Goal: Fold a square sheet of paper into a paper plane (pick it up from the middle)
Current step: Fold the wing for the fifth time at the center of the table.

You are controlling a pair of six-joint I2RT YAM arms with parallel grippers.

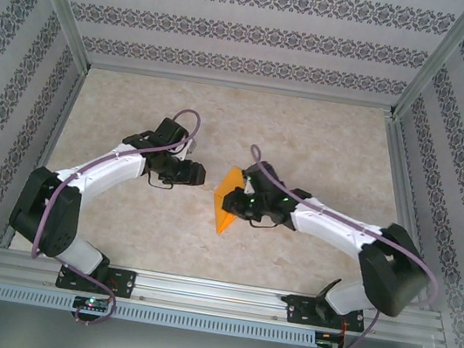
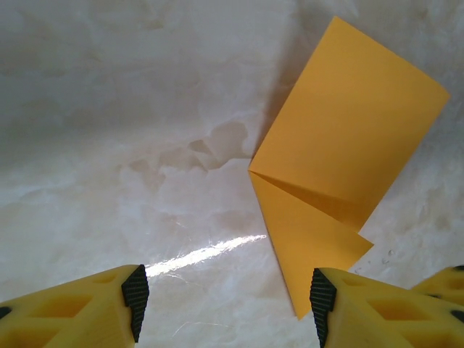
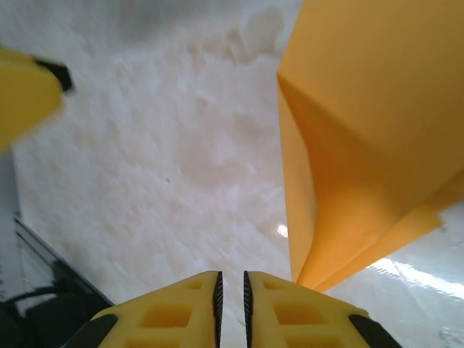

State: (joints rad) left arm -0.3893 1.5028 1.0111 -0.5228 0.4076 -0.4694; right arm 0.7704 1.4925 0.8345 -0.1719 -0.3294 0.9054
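**Partly folded square sheet of thin orange paper** (image 1: 226, 201), one diagonal crease showing. It lies just beside the right gripper (image 3: 232, 296), on the side facing the left arm. Its long axis runs from that gripper's far side to its near side.

**Right gripper:** the yellow fingers stand almost together with nothing between the pads, and the paper rises off to one side of them.

**Left gripper** (image 2: 226, 301): the fingers are spread and empty. It sits beyond the sheet from the right gripper, with the sheet's pointed tip just by one finger.

The right arm is judged the nearer.
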